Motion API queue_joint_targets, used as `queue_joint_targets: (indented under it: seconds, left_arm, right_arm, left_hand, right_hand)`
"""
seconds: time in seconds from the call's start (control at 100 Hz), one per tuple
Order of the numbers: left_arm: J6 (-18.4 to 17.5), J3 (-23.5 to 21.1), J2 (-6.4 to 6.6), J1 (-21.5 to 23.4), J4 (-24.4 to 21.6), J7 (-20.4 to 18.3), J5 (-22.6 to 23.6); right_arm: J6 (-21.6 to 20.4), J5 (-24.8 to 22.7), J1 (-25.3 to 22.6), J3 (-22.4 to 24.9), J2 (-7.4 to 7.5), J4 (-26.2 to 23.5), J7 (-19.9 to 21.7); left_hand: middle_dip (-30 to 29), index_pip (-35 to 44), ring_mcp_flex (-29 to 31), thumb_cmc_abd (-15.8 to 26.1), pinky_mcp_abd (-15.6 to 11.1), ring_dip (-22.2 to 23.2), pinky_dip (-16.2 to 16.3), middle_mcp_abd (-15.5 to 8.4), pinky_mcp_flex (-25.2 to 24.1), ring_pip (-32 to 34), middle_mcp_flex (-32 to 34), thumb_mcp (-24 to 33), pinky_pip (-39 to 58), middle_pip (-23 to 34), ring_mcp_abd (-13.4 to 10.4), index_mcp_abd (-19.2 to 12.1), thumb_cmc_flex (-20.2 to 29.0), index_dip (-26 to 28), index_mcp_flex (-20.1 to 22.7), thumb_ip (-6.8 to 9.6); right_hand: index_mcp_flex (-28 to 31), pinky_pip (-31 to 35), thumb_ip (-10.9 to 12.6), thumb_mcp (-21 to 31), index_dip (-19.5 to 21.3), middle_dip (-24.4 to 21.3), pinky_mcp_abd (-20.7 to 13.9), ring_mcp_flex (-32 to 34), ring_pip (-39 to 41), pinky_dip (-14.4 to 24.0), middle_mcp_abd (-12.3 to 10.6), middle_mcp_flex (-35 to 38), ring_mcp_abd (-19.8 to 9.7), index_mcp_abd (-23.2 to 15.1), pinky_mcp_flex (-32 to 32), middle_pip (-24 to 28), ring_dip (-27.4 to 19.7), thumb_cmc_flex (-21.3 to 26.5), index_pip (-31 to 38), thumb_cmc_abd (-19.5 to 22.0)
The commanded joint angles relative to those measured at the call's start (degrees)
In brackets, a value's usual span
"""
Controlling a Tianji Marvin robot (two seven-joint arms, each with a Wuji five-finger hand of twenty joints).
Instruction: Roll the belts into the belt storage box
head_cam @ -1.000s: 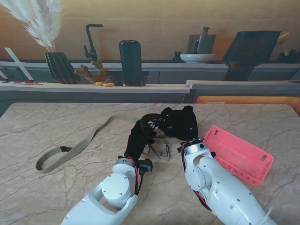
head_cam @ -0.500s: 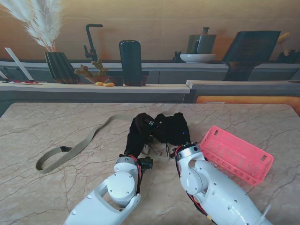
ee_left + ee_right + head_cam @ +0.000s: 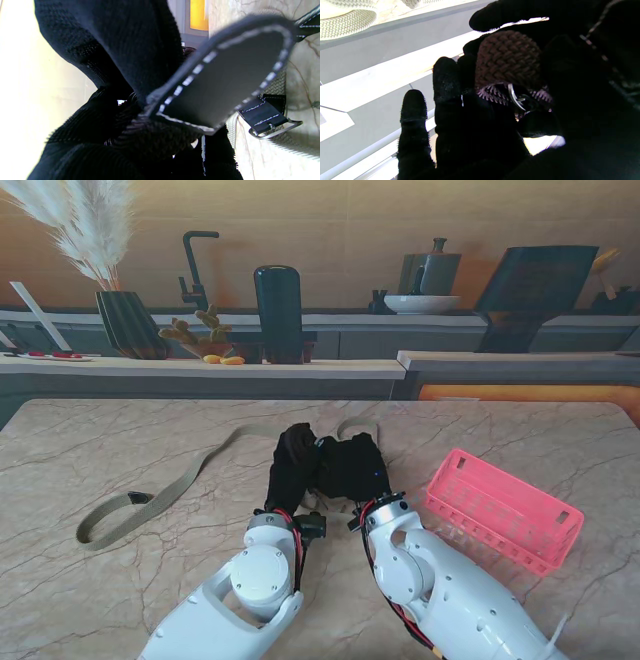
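Observation:
A long beige woven belt [image 3: 165, 490] lies across the table's left half, and its far end runs under my two black-gloved hands. My left hand [image 3: 297, 463] and right hand [image 3: 355, 467] meet over that end at the table's middle. In the left wrist view, the left hand [image 3: 112, 50] is still closing on the belt's black stitched leather tip [image 3: 225, 82], with the metal buckle [image 3: 275, 126] resting on the marble. In the right wrist view, the right hand's fingers [image 3: 445, 75] curl around a bent woven section [image 3: 507, 57] beside a metal ring [image 3: 515, 97]. The pink storage basket [image 3: 500, 510] sits to the right.
Marble table edge [image 3: 320, 402] runs along the back, with a counter behind it holding a black cylinder [image 3: 278, 300], a vase with pampas grass [image 3: 125, 320] and a tap [image 3: 195, 270]. Bare marble [image 3: 120, 580] lies near me on the left.
My right hand has slid left and nearer to me until it meets the left hand over the belt end. The left hand has barely moved. The loose belt stays put.

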Motion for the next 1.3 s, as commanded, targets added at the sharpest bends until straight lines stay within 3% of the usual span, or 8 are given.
queue_joint_targets:
  seconds: [0.0,0.03,0.15,0.3,0.52,0.75,0.9,1.29]
  left_arm:
    - [0.8,0.3,-0.82,0.6,-0.9,-1.3,-1.8]
    - [0.9,0.2,-0.80,0.7,-1.2,-1.5,-2.7]
    - [0.8,-0.6,-0.67,1.4,-2.6,-1.8,-5.7]
    - [0.0,-1.8,-0.26,2.3,-4.1,-1.5,-6.6]
    - [-0.7,-3.2,0.59,3.6,-5.8,-2.5,-6.9]
    - [0.3,-4.0,1.71,4.1,-6.9,-6.4,-8.9]
    - [2.1,-4.5,2.68,4.1,-7.3,-10.9,-12.0]
    - [10.4,-5.0,5.72,2.0,-5.9,-26.8,-15.4]
  right_arm:
    - [-0.6,0.2,-1.0,-0.3,-1.06,-1.9,0.4]
    - [-0.6,0.5,-1.4,0.1,-1.01,-2.2,0.9]
    - [-0.4,2.4,-3.9,2.7,-0.29,-5.3,5.2]
    - [-0.3,4.4,-8.5,7.6,1.67,-10.6,13.8]
    - [0.3,4.3,-12.3,12.8,3.24,-15.2,19.6]
    - [-1.3,3.0,-14.8,17.2,3.48,-17.1,18.7]
    - [-5.7,-1.5,-16.1,20.9,4.18,-17.7,17.1]
    - [-20.6,-13.6,-16.1,27.5,7.35,-18.0,20.8]
  left_hand:
    - [1.5,6.6,4.1,4.9,-0.5,0.5,1.0,-1.8,2.2,2.6,4.9,-4.9,2.4,2.5,-1.0,-1.3,16.0,0.1,7.0,-0.64]
    - [3.0,9.0,6.9,5.7,0.2,1.0,1.3,-1.5,3.6,4.1,8.5,-13.5,3.4,3.1,-0.4,-1.7,23.5,1.0,9.1,-0.46]
    - [5.6,14.6,11.7,5.5,2.2,1.4,1.8,-1.4,5.7,6.4,16.2,-11.2,4.8,3.0,0.4,-2.7,24.6,2.3,13.0,-0.81]
    - [4.4,15.4,9.8,6.0,3.7,0.4,1.5,-2.2,4.2,3.9,16.3,-11.3,3.9,0.8,-0.1,-3.4,24.6,2.0,13.1,-0.63]
    - [3.0,16.1,8.9,5.9,5.3,-0.2,0.9,-0.9,3.4,2.0,16.8,-10.5,2.3,0.1,0.8,-4.4,24.6,3.1,14.7,-0.68]
    - [19.9,16.3,14.0,8.2,6.5,4.2,1.2,-1.9,6.5,9.2,21.3,-13.8,3.2,22.5,4.8,-7.4,24.6,8.2,13.3,-0.26]
    - [30.8,13.7,24.6,5.5,11.4,9.5,3.7,-1.8,16.3,20.1,27.1,-19.1,12.1,30.5,7.0,-5.1,22.5,8.0,14.9,2.56]
    - [34.4,1.1,44.0,-11.2,17.3,12.9,1.9,-3.3,35.6,39.7,34.3,14.5,33.3,37.4,4.6,1.1,-5.3,2.7,17.7,1.75]
  right_hand:
    - [4.4,1.8,3.6,6.9,1.8,1.1,1.3,-1.8,-0.3,-1.1,-2.4,0.6,-4.5,-23.6,-0.8,3.6,-0.6,5.1,6.6,5.3]
    - [3.6,1.8,3.7,6.6,2.4,1.3,1.1,-2.2,-0.9,-1.2,-2.4,0.0,-4.6,-23.4,-0.7,3.3,-0.8,4.8,6.3,5.0]
    - [-1.9,0.8,3.5,6.0,3.6,2.4,0.3,-5.8,-4.6,-1.4,-1.4,-6.3,-3.5,-19.6,-1.3,0.1,-1.8,1.6,2.0,2.0]
    - [-3.6,-4.5,8.6,6.6,16.9,3.9,-0.5,-11.6,-10.6,0.9,1.2,-15.6,-2.1,-11.6,-4.0,-5.3,-2.5,-7.0,-19.3,3.8]
    - [-4.1,-9.2,9.0,1.8,20.4,4.0,-0.6,-13.5,-14.8,3.5,1.5,-18.4,-1.5,-15.7,-4.6,-9.9,-3.0,-4.5,-22.2,7.5]
    - [-5.6,-11.1,5.6,-2.7,9.3,4.6,-1.1,-11.0,-14.9,6.7,0.7,-15.0,-1.7,-20.6,-2.5,-10.2,-2.3,3.0,-5.8,8.9]
    - [-6.6,-10.6,5.5,-2.3,8.8,4.5,-2.1,-10.3,-15.0,6.9,-0.4,-14.8,-2.9,-22.4,-1.4,-10.2,-2.3,2.8,-5.5,9.2]
    - [-21.2,-10.4,8.9,2.4,19.7,2.1,-6.6,-13.5,-23.5,7.0,-2.6,-28.2,-6.2,-27.5,1.1,-18.3,-6.2,-3.8,-21.6,8.1]
